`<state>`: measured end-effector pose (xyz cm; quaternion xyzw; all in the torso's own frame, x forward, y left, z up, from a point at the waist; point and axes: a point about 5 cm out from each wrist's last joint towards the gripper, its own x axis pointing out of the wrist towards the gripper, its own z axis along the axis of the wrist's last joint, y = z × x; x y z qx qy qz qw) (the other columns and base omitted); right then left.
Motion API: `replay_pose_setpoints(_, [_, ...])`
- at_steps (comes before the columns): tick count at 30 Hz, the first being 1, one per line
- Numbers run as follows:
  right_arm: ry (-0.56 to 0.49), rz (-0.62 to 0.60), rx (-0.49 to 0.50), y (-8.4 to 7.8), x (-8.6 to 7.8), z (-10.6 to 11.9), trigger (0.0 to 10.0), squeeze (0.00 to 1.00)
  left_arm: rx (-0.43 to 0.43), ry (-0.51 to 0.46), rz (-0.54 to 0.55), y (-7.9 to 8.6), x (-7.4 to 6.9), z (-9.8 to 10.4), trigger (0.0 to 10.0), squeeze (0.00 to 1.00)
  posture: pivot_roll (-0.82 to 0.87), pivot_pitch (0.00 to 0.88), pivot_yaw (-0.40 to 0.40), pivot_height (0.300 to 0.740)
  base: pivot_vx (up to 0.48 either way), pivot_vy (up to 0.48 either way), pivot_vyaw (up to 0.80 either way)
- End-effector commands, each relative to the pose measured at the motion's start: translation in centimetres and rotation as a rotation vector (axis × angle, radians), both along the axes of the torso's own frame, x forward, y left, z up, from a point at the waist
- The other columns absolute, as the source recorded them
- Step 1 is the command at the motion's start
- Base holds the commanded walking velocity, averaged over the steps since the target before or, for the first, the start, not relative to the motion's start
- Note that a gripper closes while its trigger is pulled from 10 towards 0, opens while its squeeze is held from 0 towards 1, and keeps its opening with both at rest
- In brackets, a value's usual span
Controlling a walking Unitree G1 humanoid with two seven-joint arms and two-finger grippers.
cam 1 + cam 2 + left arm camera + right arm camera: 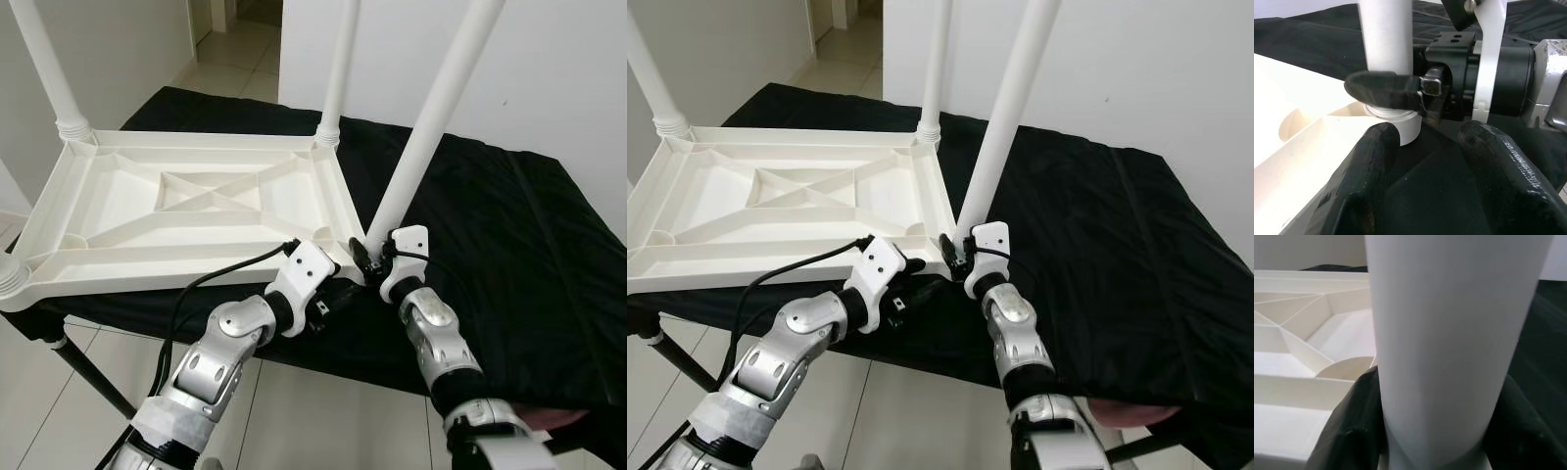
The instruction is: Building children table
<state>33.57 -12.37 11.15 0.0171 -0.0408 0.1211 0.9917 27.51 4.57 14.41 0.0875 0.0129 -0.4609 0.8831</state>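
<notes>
In the left eye view both silver arms reach forward and inward to the near right corner of the upturned white tabletop [186, 211], which lies ribbed side up on a black-draped table [509, 255], its long axis running left to right. The right gripper [370, 257] has its forearm rising steeply from below and its fingers clamped on the foot of the leaning leg [431, 122]; that white leg slants up and to the right from the corner socket. The left gripper [333, 294] comes in lower, elbow bent, just under the tabletop's near edge beside that corner. Two other legs [338, 73] stand in the far corners, close to upright. The tabletop's near left corner overhangs the cloth; wide bare cloth lies to the right, tiled floor [294, 411] in front. In the right eye view the same leaning leg [1009, 108] meets the corner just beside the right gripper [958, 251]. In the left wrist view the left gripper's fingers [1376, 166] are spread, holding nothing, pointing at the leg's base, where a right finger [1386, 90] presses across it. In the right wrist view the leg [1454, 342] runs lengthwise between dark fingers [1352, 426] pinching its base.
</notes>
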Motion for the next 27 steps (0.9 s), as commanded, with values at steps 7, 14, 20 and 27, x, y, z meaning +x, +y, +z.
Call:
replay_pose_setpoints(7, [0.115, -0.307, 0.040, 0.2, -2.7, -1.6, 10.0, 0.00, 0.011, 0.014, -0.027, -0.2, -0.4, -0.3, 10.0, 0.00, -0.04, 0.000, -0.064, 0.740, 0.000, 0.000, 0.00])
replay_pose_setpoints(14, [0.087, -0.294, 0.020, 0.1, -2.7, -1.1, 10.0, 0.00, 0.021, 0.011, -0.035, -0.1, -0.4, -0.3, 10.0, 0.00, -0.04, 0.000, -0.063, 0.740, 0.000, 0.000, 0.00])
replay_pose_setpoints(20, [0.072, -0.270, 0.023, 0.0, -2.4, -0.7, 10.0, 0.72, 0.023, 0.009, -0.032, 0.0, -0.4, -0.3, 10.0, 0.00, -0.03, 0.000, -0.062, 0.740, 0.000, 0.000, 0.00])
replay_pose_setpoints(27, [0.051, -0.199, 0.033, -0.7, -2.0, 0.4, 10.0, 1.00, 0.021, 0.012, -0.030, 0.0, -0.5, -0.3, 10.0, 0.00, -0.03, 0.000, -0.064, 0.740, 0.000, 0.000, 0.00])
